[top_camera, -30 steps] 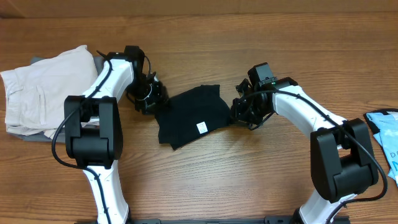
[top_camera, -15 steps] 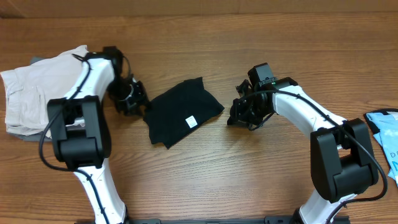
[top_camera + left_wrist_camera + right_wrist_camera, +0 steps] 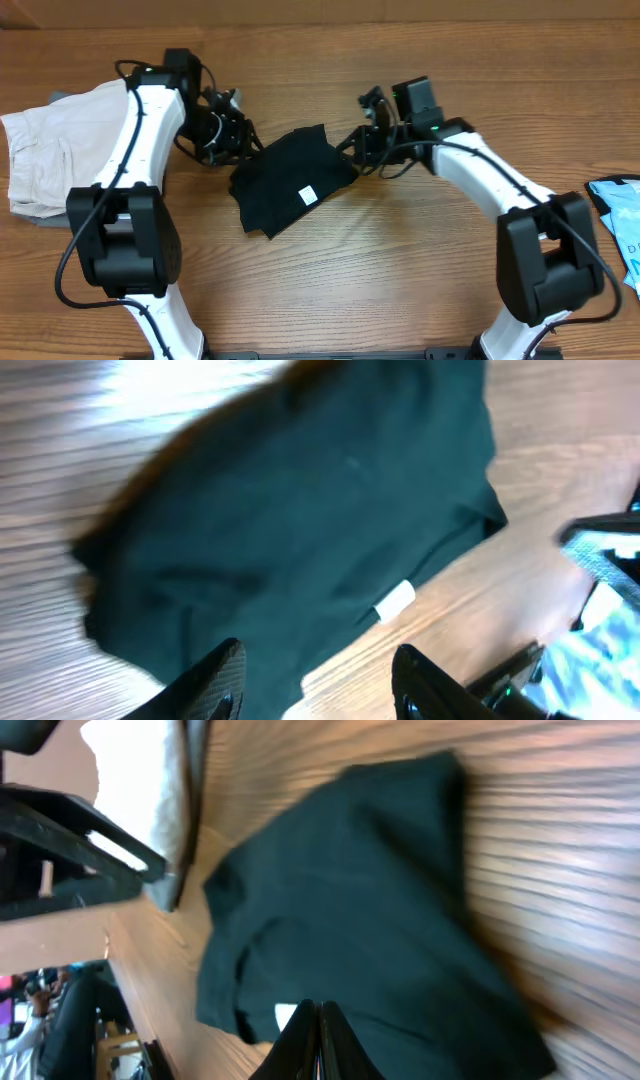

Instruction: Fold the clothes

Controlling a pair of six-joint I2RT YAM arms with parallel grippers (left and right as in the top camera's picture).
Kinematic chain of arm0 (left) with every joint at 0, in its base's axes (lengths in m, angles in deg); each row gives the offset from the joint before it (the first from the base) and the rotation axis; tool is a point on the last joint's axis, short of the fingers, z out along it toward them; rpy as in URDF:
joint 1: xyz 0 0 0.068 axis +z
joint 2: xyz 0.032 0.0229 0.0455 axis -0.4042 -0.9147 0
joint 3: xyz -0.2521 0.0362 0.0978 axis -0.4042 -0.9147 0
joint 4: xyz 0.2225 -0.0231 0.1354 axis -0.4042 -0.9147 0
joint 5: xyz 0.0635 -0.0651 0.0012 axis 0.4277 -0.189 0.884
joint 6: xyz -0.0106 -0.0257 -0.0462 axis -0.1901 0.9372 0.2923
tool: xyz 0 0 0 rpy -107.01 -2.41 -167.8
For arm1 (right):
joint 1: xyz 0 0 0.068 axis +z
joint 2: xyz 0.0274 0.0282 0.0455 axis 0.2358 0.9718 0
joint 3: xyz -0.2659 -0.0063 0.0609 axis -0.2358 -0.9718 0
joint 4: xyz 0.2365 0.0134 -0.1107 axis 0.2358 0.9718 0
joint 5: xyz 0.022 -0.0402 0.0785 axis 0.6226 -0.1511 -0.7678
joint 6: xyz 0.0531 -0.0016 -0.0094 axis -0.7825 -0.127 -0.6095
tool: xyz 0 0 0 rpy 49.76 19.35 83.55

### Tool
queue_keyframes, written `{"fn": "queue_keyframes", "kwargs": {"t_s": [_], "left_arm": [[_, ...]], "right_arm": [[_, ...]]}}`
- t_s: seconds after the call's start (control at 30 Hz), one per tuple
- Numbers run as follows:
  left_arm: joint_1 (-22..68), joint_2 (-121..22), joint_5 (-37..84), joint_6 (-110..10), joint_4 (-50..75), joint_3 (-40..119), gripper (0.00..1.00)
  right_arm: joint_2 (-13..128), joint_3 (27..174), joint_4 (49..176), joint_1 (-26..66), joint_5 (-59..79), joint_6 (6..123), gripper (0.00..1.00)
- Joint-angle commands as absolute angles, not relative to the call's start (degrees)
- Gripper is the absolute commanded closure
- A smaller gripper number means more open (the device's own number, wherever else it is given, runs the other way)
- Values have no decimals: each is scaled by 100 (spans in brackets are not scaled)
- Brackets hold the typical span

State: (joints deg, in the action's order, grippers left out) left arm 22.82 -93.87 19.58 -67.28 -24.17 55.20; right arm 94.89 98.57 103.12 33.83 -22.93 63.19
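The clothes, a black T-shirt [image 3: 285, 180] folded into a small skewed rectangle, lie flat mid-table with the white neck label [image 3: 309, 194] facing up. My left gripper [image 3: 240, 135] hovers by the shirt's far-left corner. In the left wrist view it [image 3: 320, 678] stands open above the shirt [image 3: 300, 520] and the label [image 3: 395, 600], with nothing between its fingers. My right gripper [image 3: 358, 148] is at the shirt's far-right edge. In the right wrist view it [image 3: 318, 1020] is shut over the shirt [image 3: 350, 900], and I see no fabric pinched in it.
A folded off-white garment [image 3: 55, 150] lies at the left edge, behind the left arm. A light blue printed item [image 3: 620, 215] sits at the right edge. Bare wood surrounds the shirt, both in front of it and behind it.
The shirt slid left with the left gripper, which then released it and rose toward the far-left corner. The right gripper moved left to the shirt's right edge and closed fully.
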Motion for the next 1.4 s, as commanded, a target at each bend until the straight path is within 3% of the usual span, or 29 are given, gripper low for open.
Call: {"fn": "queue_keyframes", "kwargs": {"t_s": [0.0,0.2,0.5,0.83,1.0,1.13,1.23,1.37], "left_arm": [[2099,-9280,1936,-6969,-2441,5334,53],[1954,-9280,2347,-6724,-1882,4220,55],[1985,-9280,2537,-6466,-666,2373,57],[1985,-8550,2286,-6628,-1667,3109,56],[1985,-7757,2504,-6647,-1645,3750,43],[1967,-7510,2867,-7006,-972,3881,41],[1967,-7639,3022,-7277,-454,3815,51],[1893,-8030,2225,-7963,62,3772,55]], "right_arm": [[9963,9947,10132,3752,-2057,5858,96],[11002,9947,9988,3791,-2028,5082,96],[11096,9949,10552,3509,-1963,4793,96],[10562,10227,11063,3299,-1961,5486,96],[9666,10423,11625,2945,-1880,6026,91],[9050,10421,11863,2683,-1856,6026,87],[8805,10421,12132,2609,-1858,6035,86],[8755,10421,12421,2615,-1858,6194,86]]}}
